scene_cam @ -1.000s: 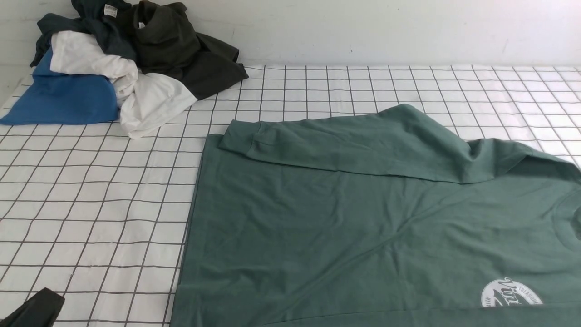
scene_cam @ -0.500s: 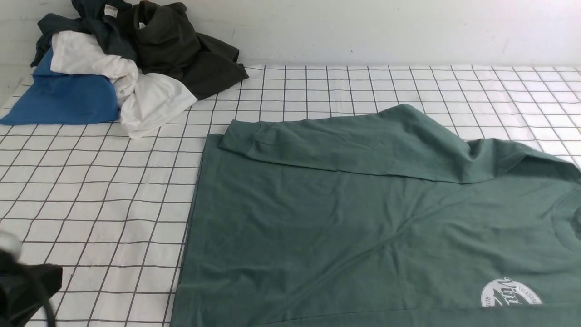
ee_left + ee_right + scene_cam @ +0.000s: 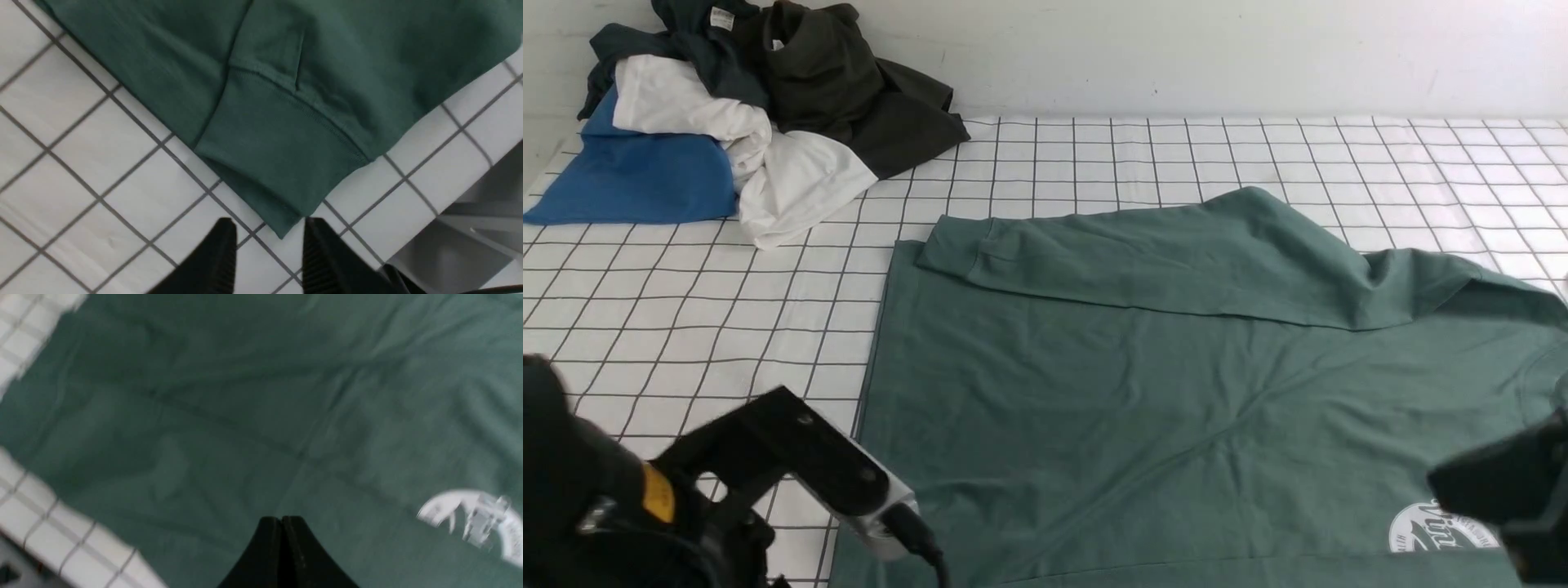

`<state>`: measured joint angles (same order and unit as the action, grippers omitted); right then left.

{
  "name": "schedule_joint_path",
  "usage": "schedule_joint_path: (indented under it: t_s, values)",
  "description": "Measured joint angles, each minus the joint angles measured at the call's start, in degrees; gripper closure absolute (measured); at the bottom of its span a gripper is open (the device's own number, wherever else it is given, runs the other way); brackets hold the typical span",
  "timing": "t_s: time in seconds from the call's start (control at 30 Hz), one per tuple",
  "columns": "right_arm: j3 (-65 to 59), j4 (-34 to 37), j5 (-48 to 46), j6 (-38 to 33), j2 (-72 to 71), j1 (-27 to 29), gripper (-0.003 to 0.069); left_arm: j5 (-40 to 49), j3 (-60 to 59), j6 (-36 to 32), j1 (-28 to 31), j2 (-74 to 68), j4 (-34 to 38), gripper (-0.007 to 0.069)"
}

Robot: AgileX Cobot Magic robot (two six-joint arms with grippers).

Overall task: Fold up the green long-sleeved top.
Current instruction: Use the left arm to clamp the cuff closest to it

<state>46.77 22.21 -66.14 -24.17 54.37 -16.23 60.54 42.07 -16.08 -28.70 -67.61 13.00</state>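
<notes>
The green long-sleeved top lies spread on the checked cloth, its far sleeve folded across the body and the white logo at the near right. My left gripper is open and empty, its fingertips on either side of the corner of a ribbed sleeve cuff, just short of it. That cuff does not show in the front view, where both arms show. My right gripper is shut and empty above the top's body, with the logo to one side. The right arm shows at the front view's lower right.
A pile of blue, white and dark clothes lies at the far left against the wall. The checked cloth covers the table. A grey table edge shows close to the cuff in the left wrist view.
The left arm has come into view from the lower left corner toward the top's hem. The right arm has come into view at the lower right. The top has not moved.
</notes>
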Motion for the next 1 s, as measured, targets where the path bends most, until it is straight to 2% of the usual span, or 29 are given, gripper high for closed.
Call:
schedule_joint_path:
  t_s: [0.07, 0.1, 0.13, 0.17, 0.2, 0.33, 0.57, 0.77, 0.9, 1.0]
  values:
    - [0.00, -0.93, -2.27, -0.05, 0.72, -0.79, 0.0673, -0.87, 0.00, 0.83, -0.34, -2.03, -0.54, 0.0314]
    - [0.00, -2.26, -3.99, -0.05, 1.27, -1.48, 0.0673, -2.33, 0.02, 1.53, -0.59, -4.78, -1.14, 0.0258]
    - [0.00, -2.70, -4.22, -0.05, 1.42, -1.64, 0.0673, -2.76, 0.07, 1.64, -0.60, -5.53, -1.24, 0.0242]
    - [0.05, -4.00, -4.53, -0.05, 1.49, -1.84, 0.0673, -4.74, 0.09, 2.04, -0.67, -8.75, -1.63, 0.0185]
    - [0.05, -4.37, -4.46, -0.05, 1.49, -1.83, 0.0673, -5.90, 0.09, 2.08, -0.67, -10.44, -1.63, 0.0161]
    - [0.05, -4.81, -3.07, -0.05, 1.52, -1.83, 0.0673, -9.34, 0.16, 2.08, -0.67, -15.56, -1.63, 0.0127]
    - [0.05, -4.98, -0.42, -0.05, 1.62, -1.83, 0.0673, -12.49, 0.20, -1.27, -0.74, -22.99, 1.90, 0.0125]
    - [0.05, -4.98, 0.48, -0.05, 1.62, -1.83, 0.0673, -13.39, 0.57, -1.54, -0.74, -24.56, 1.95, 0.0130]
    - [0.05, -4.98, 0.56, -0.05, 1.62, -1.83, 0.0673, -13.34, 0.73, -1.54, -0.74, -24.70, 1.81, 0.0193]
    - [0.05, -4.98, 0.56, -0.05, 1.62, -1.83, 0.0673, -13.34, 0.75, -1.54, -0.74, -24.89, 1.75, 0.0302]
